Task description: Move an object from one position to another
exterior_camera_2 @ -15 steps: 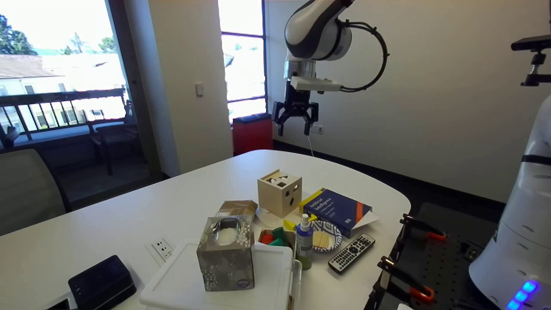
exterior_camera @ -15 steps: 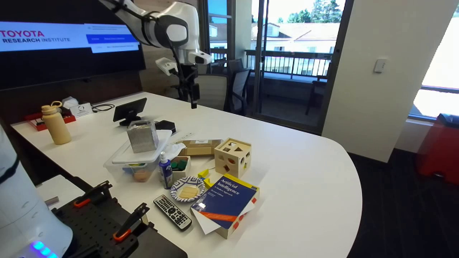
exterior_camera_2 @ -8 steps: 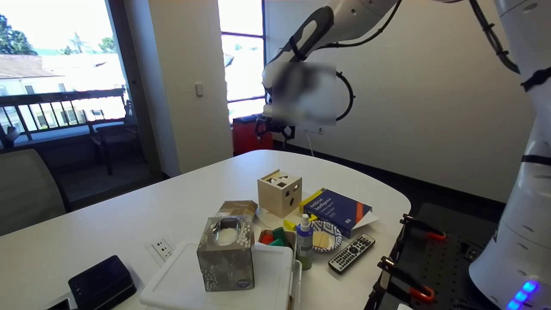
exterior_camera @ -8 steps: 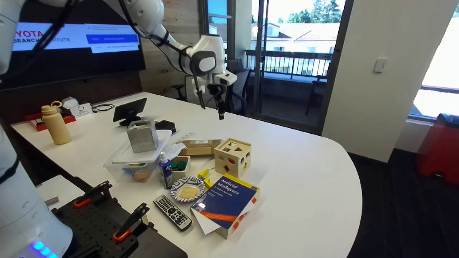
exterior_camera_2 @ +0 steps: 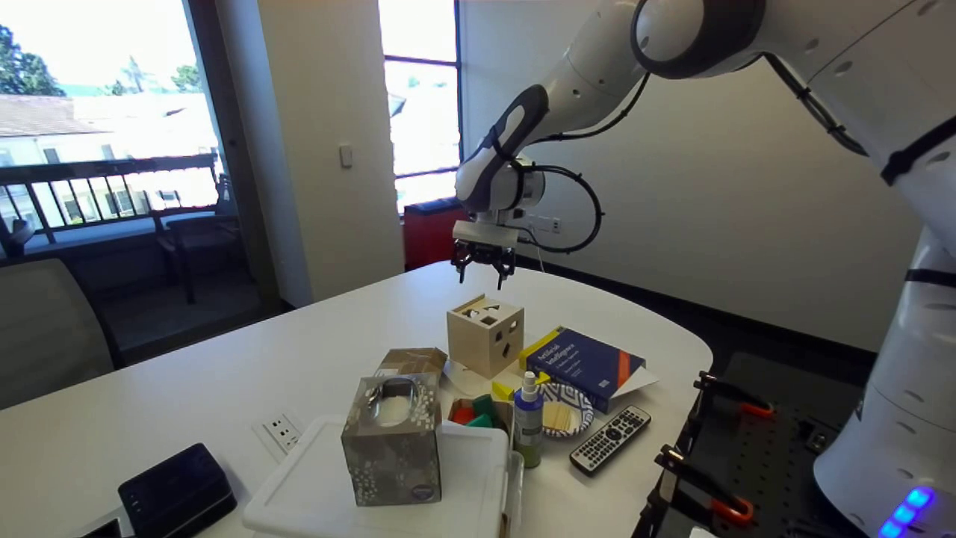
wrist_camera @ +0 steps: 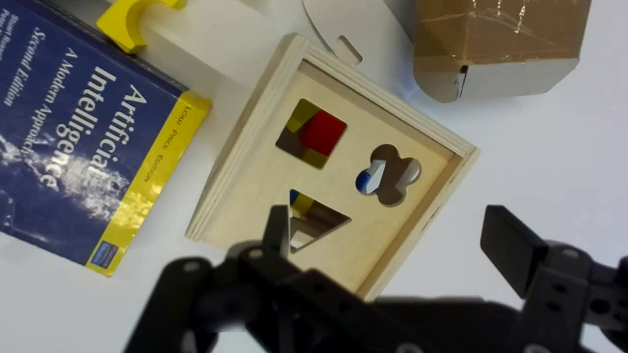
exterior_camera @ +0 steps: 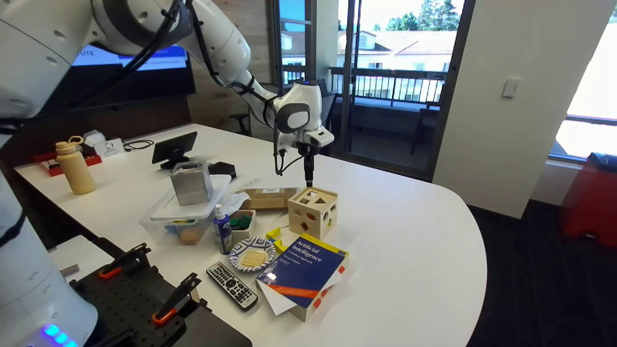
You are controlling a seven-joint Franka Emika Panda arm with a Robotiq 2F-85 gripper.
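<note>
Gripper point(exterior_camera_2: 480, 284) came down near the wooden box point(exterior_camera: 315, 212), jaws apart and empty; box, probably the target, sat at 12 o'clock of the book point(exterior_camera: 306, 270) in an exterior view. Grasp seemed next.

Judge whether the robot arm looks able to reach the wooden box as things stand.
Probably yes: the jaws stand open near the top of the wooden box, with nothing visible in between.

White robot arm point(exterior_camera_2: 859, 67) is arching up from base point(exterior_camera: 46, 289), blue lights point(exterior_camera: 57, 336) glowing low on it. Elbow point(exterior_camera_2: 672, 30) is bending high; forearm point(exterior_camera_2: 590, 90) is sloping down to wrist point(exterior_camera: 311, 102). Beneath wrist, black gripper point(exterior_camera_2: 480, 283) is hanging, pointing down, its two fingers point(wrist_camera: 512, 250) standing wide apart.
</note>
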